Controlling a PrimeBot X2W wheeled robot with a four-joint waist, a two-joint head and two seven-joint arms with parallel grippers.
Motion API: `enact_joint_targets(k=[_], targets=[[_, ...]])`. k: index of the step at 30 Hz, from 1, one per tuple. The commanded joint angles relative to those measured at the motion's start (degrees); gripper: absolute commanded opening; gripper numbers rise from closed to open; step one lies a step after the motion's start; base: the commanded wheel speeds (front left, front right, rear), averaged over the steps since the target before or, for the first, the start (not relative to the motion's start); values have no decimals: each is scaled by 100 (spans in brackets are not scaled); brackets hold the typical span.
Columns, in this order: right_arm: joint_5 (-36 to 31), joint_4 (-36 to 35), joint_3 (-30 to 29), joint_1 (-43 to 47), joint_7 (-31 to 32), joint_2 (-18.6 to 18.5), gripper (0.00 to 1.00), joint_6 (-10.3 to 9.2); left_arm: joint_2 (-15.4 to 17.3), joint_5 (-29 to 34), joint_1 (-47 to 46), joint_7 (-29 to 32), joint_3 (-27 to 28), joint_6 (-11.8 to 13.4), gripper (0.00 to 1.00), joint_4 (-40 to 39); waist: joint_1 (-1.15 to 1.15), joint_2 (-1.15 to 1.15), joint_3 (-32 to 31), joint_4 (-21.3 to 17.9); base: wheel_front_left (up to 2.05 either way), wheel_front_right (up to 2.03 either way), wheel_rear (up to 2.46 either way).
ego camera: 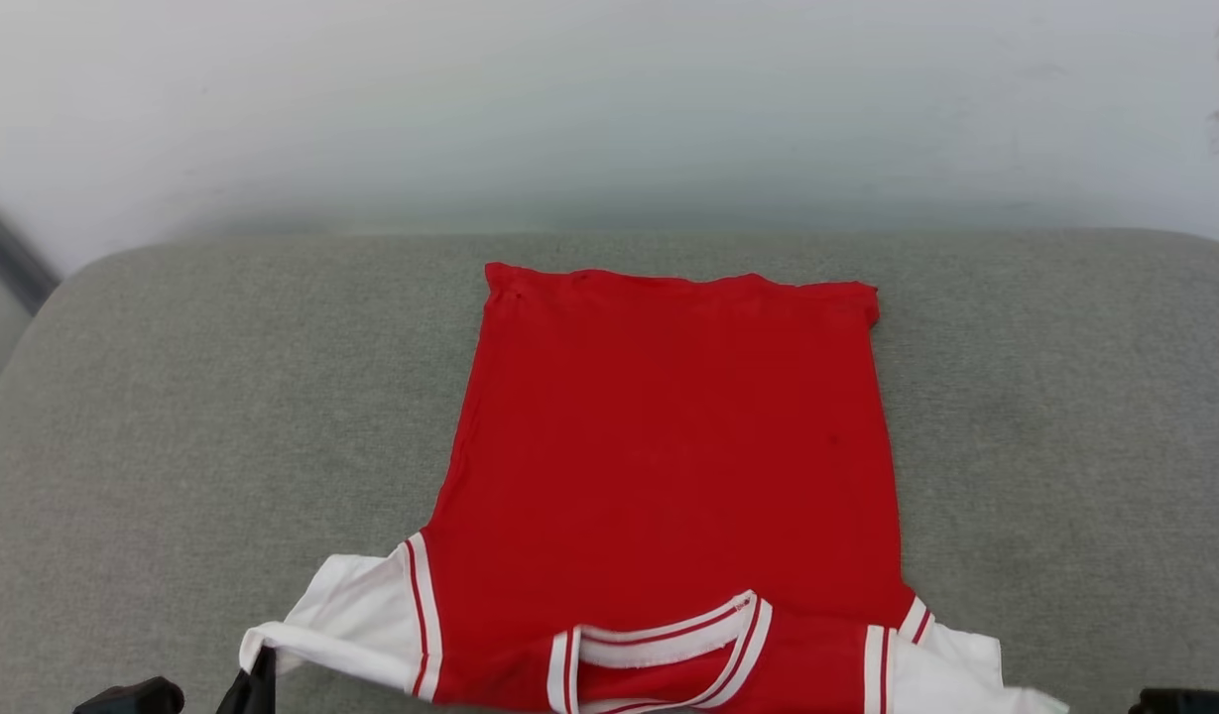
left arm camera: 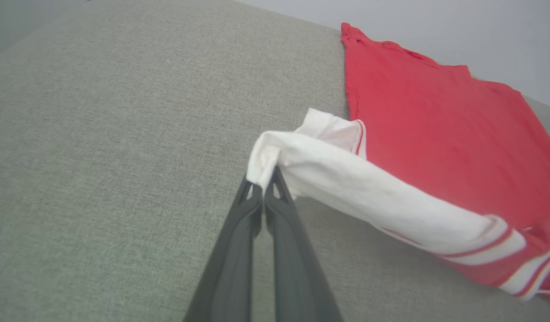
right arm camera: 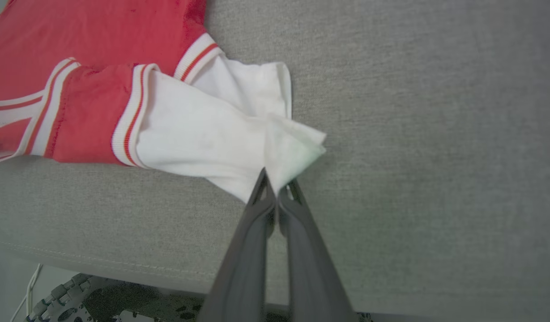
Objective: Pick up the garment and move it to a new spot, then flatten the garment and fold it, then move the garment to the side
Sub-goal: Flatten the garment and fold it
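At seven and five o'clock, the left fingers (left arm camera: pixel 232 268) and right fingers (right arm camera: pixel 248 268) each pinch a white sleeve of the red basketball-style jersey (ego camera: pixel 669 446). It lies back-up toward twelve on the grey fabric surface (ego camera: pixel 173 416). Flattening looks nearly done. Folding and moving it aside are still to do.

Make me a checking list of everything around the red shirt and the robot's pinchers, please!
Surface: grey fabric cushion, flat.
Job's things: garment, plain red side up, spread out, collar nearest the robot.
Clutter: nothing seen.
Grippers: left gripper shut on one white sleeve tip; right gripper shut on the other.
Cables: thin pale cord below the cushion's front edge.
Surroundings: pale wall behind the cushion.
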Motion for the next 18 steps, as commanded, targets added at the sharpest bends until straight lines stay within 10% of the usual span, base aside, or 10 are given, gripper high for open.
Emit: enact_joint_targets(k=[1,9,18], targets=[[-46,-165,-71,13,17,54,100,-4,15,60,61,8,11,52,0,-84,2,0,56,41,0,0,0],[-163,-793,-759,-918,-317,370,100,-3,-46,319,-274,-24,-159,204,0,-572,2,0,412,323,0,0,0],[22,800,-807,-3383,398,-270,100,-2,-215,507,-884,-103,-427,54,0,-985,2,0,1066,886,0,0,0]])
